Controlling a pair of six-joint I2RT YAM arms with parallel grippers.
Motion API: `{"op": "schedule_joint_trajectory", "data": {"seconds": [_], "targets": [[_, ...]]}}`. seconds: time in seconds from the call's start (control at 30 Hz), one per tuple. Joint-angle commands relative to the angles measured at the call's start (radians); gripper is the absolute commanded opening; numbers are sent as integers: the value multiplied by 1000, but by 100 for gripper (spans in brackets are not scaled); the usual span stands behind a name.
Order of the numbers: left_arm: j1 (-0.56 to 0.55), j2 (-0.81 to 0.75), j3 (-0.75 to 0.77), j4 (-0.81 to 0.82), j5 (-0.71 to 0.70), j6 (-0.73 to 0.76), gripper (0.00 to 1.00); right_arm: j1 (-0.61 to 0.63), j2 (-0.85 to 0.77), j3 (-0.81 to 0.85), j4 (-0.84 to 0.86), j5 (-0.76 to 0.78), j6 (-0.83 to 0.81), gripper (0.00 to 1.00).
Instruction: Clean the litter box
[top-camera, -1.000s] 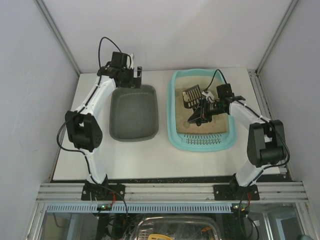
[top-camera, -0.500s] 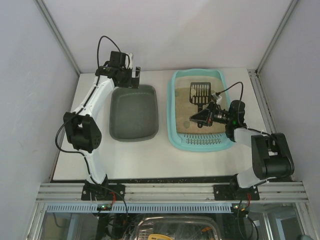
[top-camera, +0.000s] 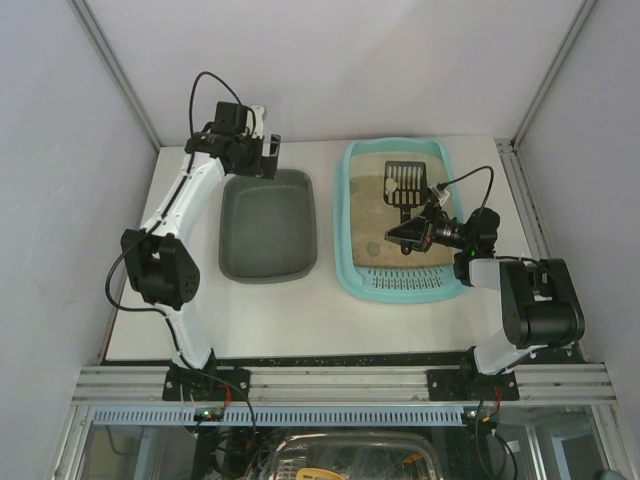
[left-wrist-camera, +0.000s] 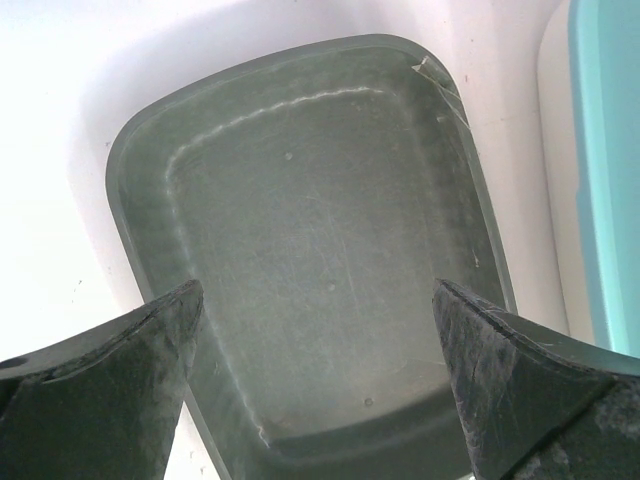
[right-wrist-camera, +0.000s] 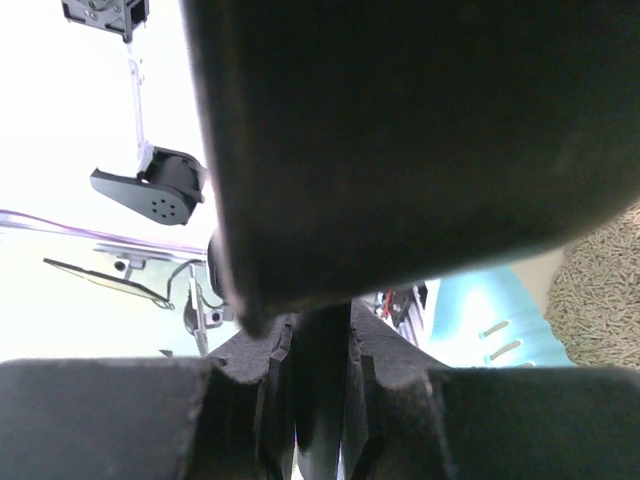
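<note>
Three views, one entry each.

Top external. On right half of white table (top-camera: 130, 300): litter box (top-camera: 343, 235), light turquoise, slotted end nearest the arm bases, beige litter (top-camera: 372, 205) across its floor. Over far part of the litter: black slotted litter scoop (top-camera: 404, 182), handle clamped in right gripper (top-camera: 414, 230); probably raised and blade-forward for sifting. Right arm folded tight, elbow by the box's right rim, forearm nearly level and pointing left across the box. Just beside the box but apart from it: dark grey tray (top-camera: 268, 230), bare inside, likely set there to receive waste. Left arm stretched far forward, left gripper (top-camera: 268, 156) poised over the tray's far rim, jaws spread wide, grasping nothing.

Left wrist. Straight down into the grey tray; two dark fingers (left-wrist-camera: 110, 400) wide apart at the lower corners, nothing between. Strip of turquoise rim at right edge.

Right wrist. Mostly blocked by dark body of the scoop; handle pinched between the closed jaws. Litter and slotted turquoise wall glimpsed at right. Scoop touching litter or not: cannot tell.
</note>
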Motion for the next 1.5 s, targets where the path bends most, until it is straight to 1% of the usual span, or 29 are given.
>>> {"op": "schedule_joint_trajectory", "data": {"seconds": [0.0, 0.07, 0.1, 0.13, 0.2, 0.27, 0.33, 0.4, 0.47, 0.53, 0.6, 0.63, 0.7, 0.73, 0.77, 0.8, 0.83, 0.87, 0.9, 0.97, 1.0, 1.03, 1.07, 1.13, 1.17, 1.27, 1.3, 1.37, 1.47], "targets": [[4, -62, -23, 14, 28, 32, 100, 27, 8, 26, 38, 4, 1, 0], [4, -61, -25, 11, 35, 34, 100, 97, -21, 69, -151, -26, -128, 0], [4, -59, -26, 10, 38, 34, 100, 100, -43, 60, -165, -4, -146, 0], [4, -58, -26, 8, 39, 34, 100, 80, -54, 40, -143, 24, -124, 0], [3, -60, -28, 9, 36, 36, 100, 33, -28, 5, -19, 53, -36, 0], [1, -63, -37, 11, 36, 40, 100, 57, 25, 30, 46, 1, 7, 0], [0, -62, -39, 7, 49, 43, 100, 75, 28, 27, 111, 11, 57, 0], [0, -62, -40, 3, 63, 52, 100, -8, 36, -35, 252, 86, 152, 0], [-3, -66, -42, 4, 60, 55, 100, -16, 74, -9, 280, 56, 172, 0], [-5, -67, -48, 7, 58, 58, 100, 52, 54, 50, 70, -14, 46, 0], [-4, -63, -48, 3, 63, 59, 100, 65, -20, 64, -168, 3, -125, 0], [-4, -61, -45, -2, 63, 58, 100, 40, -48, 54, -214, 27, -167, 0], [-7, -64, -49, -3, 57, 61, 100, -26, -52, 22, -149, 63, -113, 0], [-8, -67, -57, 0, 55, 63, 100, -30, -35, 30, -120, 53, -103, 0], [-8, -71, -63, 2, 56, 64, 100, -2, -27, 65, -204, 12, -166, 0], [-8, -70, -66, 3, 59, 64, 100, 43, -42, 122, -407, -16, -338, 0], [-8, -70, -68, 1, 62, 61, 100, 84, -74, 185, -725, -2, -560, 0], [-8, -68, -68, 0, 65, 62, 100, 110, -103, 240, -917, 11, -682, 0], [-8, -68, -65, 0, 65, 62, 100, 91, -109, 227, -898, 6, -637, 0], [-8, -68, -63, 1, 60, 63, 100, 4, -92, 102, -516, 19, -354, 0], [-8, -67, -62, 2, 57, 64, 100, -22, -70, 59, -370, 19, -265, 0], [-10, -67, -61, 1, 58, 65, 100, -21, -59, 69, -331, 5, -251, 0], [-10, -67, -63, 0, 57, 66, 100, 2, -66, 107, -475, -6, -336, 0], [-8, -64, -61, -3, 60, 67, 100, 60, -104, 219, -893, 15, -633, 0], [-8, -65, -60, -3, 61, 70, 100, 75, -108, 243, -963, 19, -698, 0], [-6, -67, -51, -1, 58, 84, 100, 55, -96, 203, -836, 17, -598, 0], [-4, -68, -41, 0, 52, 104, 100, 55, -94, 201, -832, 21, -589, 0], [11, -71, -9, 2, 41, 174, 100, 69, -97, 227, -901, 39, -629, 0], [55, -75, 66, -12, 61, 246, 100, 124, -94, 325, -1112, 87, -751, 0]]}}
